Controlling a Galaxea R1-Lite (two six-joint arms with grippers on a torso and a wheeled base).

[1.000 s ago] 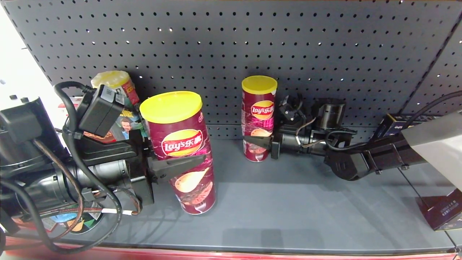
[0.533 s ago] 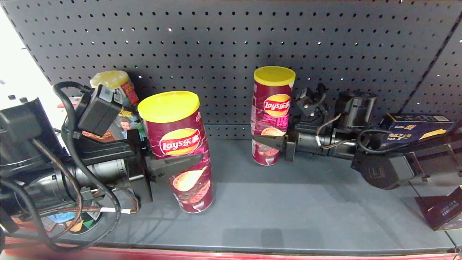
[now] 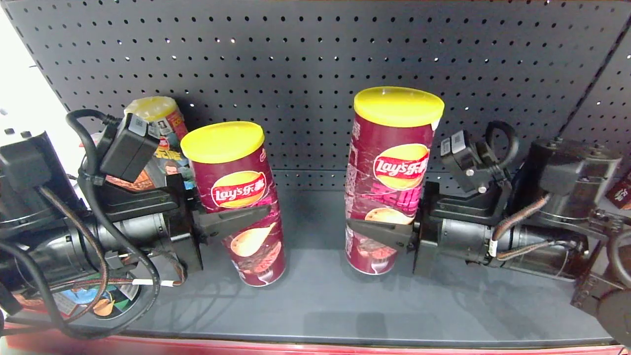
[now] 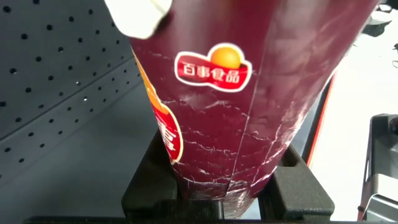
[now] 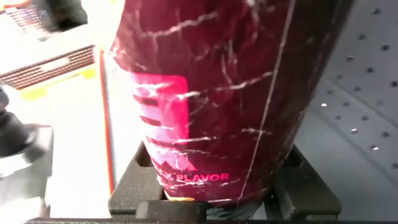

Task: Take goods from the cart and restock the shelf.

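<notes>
Canisters of crisps sit in both arms' grasp at the grey shelf, out in front of its dark pegboard. The left tool is clamped on the left canister, a maroon tube with a yellow lid, with one black finger laid across the lower half of the body. In the left wrist view the same tube sits wedged between the pads with no gap on either side. The right tool grips the right canister, a tube of the same kind, also below its middle. In the right wrist view its maroon wall fills the space between the fingers. Both canisters stand clear of the pegboard, roughly midway across the shelf's depth, with a stretch of bare shelf between them. The left canister leans a little, its lid tipped away from its neighbour, while the right canister looks close to upright. The right canister's base is held well above the shelf floor, but whether the left one's rests on it or hangs just above it cannot be told. Close against the pegboard, behind the left arm, a third canister with a pale yellow lid and a red label leans at an angle, partly hidden by the arm. A red strip runs along the shelf edge farthest from the pegboard.
</notes>
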